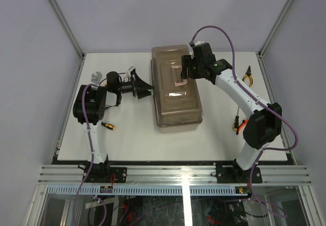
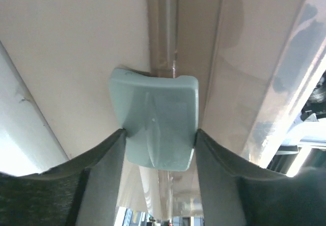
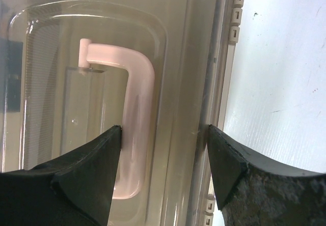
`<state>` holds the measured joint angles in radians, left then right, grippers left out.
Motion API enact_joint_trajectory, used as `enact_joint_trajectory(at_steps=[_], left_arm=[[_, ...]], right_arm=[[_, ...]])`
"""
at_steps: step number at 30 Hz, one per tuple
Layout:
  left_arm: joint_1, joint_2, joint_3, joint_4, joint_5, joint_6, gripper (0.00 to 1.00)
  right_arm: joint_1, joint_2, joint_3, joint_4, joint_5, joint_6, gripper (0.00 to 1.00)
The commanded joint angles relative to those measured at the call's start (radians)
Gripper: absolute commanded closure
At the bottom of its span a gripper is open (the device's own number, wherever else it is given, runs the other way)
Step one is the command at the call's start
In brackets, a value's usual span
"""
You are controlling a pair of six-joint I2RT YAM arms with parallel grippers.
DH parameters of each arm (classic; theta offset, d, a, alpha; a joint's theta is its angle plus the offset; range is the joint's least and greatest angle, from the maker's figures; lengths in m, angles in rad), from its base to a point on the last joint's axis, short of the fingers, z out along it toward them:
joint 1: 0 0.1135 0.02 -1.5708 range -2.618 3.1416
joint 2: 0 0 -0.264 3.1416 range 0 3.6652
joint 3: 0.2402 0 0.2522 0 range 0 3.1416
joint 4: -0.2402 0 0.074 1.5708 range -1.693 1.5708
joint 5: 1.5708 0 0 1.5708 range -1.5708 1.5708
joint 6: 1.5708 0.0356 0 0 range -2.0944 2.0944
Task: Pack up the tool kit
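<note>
Step, we judge: unlatching toolbox [image 1: 178, 125], lid [image 1: 173, 101] shut; pliers [image 1: 248, 76] well right of it. Our left gripper [image 2: 160, 132] pinches its latch [image 2: 155, 104]; right gripper [image 3: 164, 129] clamps handle [image 3: 138, 99] and lid edge. Next: we must pry latch free.

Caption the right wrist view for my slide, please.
Right gripper clamped on the closed toolbox lid, pale handle between its fingers.
</note>
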<state>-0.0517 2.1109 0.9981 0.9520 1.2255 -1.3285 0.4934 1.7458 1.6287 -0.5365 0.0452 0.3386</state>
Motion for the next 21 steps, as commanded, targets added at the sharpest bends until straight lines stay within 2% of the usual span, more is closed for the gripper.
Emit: enact_joint_trajectory(at_steps=[1, 7, 8, 10, 11, 14, 15, 18, 21], left_arm=[[-0.088, -0.004, 0.016, 0.089, 0.039, -0.023, 0.58], [-0.088, -0.006, 0.003, 0.096, 0.043, -0.038, 0.87], [-0.089, -0.009, 0.0, 0.099, 0.046, -0.041, 0.9], [-0.088, -0.017, -0.007, 0.096, 0.048, -0.041, 0.88], [-0.088, -0.022, -0.01, 0.096, 0.048, -0.039, 0.83], [-0.088, -0.024, -0.012, 0.09, 0.049, -0.037, 0.45], [-0.088, -0.025, -0.014, 0.091, 0.047, -0.038, 0.36], [-0.088, -0.021, -0.012, 0.097, 0.038, -0.038, 0.21], [-0.088, -0.012, -0.004, 0.098, 0.032, -0.042, 0.18]], right_arm=[[0.038, 0.099, -0.061, -0.196, -0.072, -0.013, 0.37], [0.037, 0.1, -0.061, -0.197, -0.075, -0.013, 0.37], [0.038, 0.099, -0.063, -0.197, -0.075, -0.013, 0.37], [0.039, 0.097, -0.069, -0.193, -0.074, -0.012, 0.37], [0.039, 0.095, -0.072, -0.191, -0.077, -0.012, 0.37], [0.04, 0.092, -0.082, -0.185, -0.08, -0.01, 0.37], [0.039, 0.091, -0.085, -0.185, -0.08, -0.009, 0.37], [0.04, 0.088, -0.09, -0.186, -0.082, -0.01, 0.37], [0.039, 0.086, -0.09, -0.188, -0.081, -0.012, 0.37]])
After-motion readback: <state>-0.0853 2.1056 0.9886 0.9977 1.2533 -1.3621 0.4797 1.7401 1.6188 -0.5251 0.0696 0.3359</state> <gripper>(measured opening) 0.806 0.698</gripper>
